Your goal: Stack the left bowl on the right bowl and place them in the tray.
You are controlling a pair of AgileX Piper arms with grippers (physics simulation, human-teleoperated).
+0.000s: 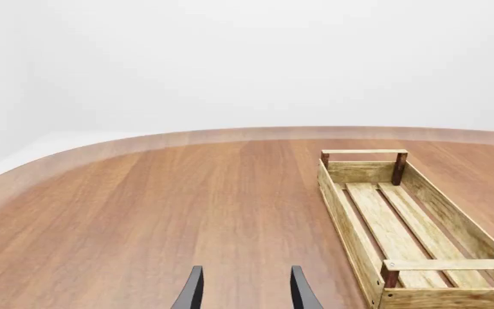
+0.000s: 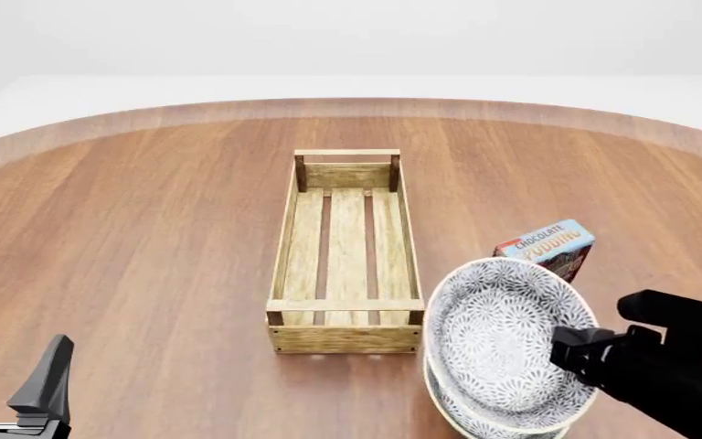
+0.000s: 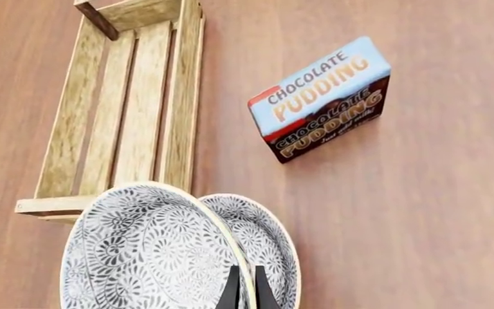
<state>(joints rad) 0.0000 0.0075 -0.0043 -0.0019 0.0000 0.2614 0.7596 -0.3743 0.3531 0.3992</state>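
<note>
Two grey-patterned bowls are not yet nested, the upper bowl [image 2: 497, 334] held tilted over the lower bowl [image 2: 467, 422], just right of the tray's near end. My right gripper [image 2: 567, 352] is shut on the upper bowl's rim; in the right wrist view its fingertips [image 3: 233, 291] pinch that bowl's right rim, above the lower bowl [image 3: 269, 241]. The light-wood tray [image 2: 284, 238] lies lengthwise mid-table with nothing in it, and shows in both wrist views [image 1: 343, 212] [image 3: 182, 96]. My left gripper [image 2: 10, 370] is open with nothing in it at the near left [image 1: 247, 293].
A chocolate pudding box [image 2: 547, 247] stands right of the tray, just beyond the bowls, and shows in the right wrist view [image 3: 324, 96]. The round wooden table's far edge [image 2: 351, 105] curves behind the tray.
</note>
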